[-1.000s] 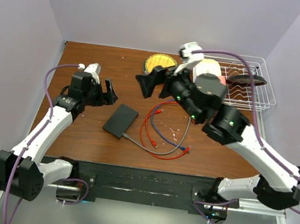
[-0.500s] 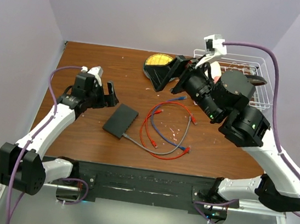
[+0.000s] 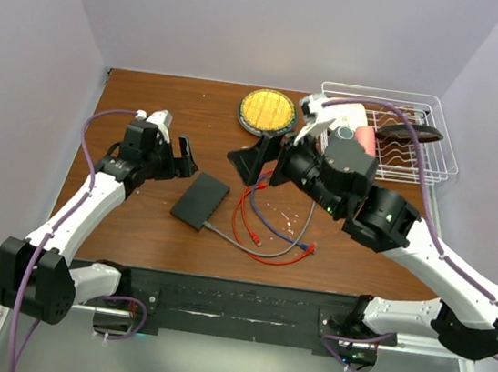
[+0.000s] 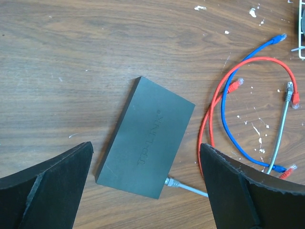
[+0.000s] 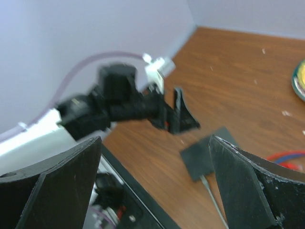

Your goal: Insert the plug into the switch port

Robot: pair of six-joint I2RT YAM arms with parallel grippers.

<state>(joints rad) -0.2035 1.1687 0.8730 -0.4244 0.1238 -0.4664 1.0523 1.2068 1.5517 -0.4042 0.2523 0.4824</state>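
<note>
Top external view: the switch (image 3: 200,201) lies flat on the brown surface (image 3: 133,226), left of centre, with nothing gripping it. The left hand (image 3: 174,155) hovers just beside its far-left corner, jaws spread wide and empty. The right hand (image 3: 261,162) hangs over the middle of the surface, near the yellow dish (image 3: 268,111), and is likewise released and carrying nothing. Red cable (image 3: 272,258), blue cable (image 3: 268,214) and grey cable (image 3: 254,249) lie looped together just right of the switch, and a white wire rack (image 3: 420,140) sits at the far right. Left wrist view: the switch fills the centre between the two dark fingers (image 4: 52,191), which stand well apart on either side of it without touching. The grey cable's connector meets the switch's near edge, while its other end, a grey plug (image 4: 289,90), lies loose on the wood beside a red plug (image 4: 295,99). Another red plug (image 4: 234,86) and a blue plug (image 4: 279,37) lie free farther off. Right wrist view: blurred, yet the wide gap between its own fingers shows the left arm (image 5: 95,112), the switch below it and the grey cable trailing away.
</note>
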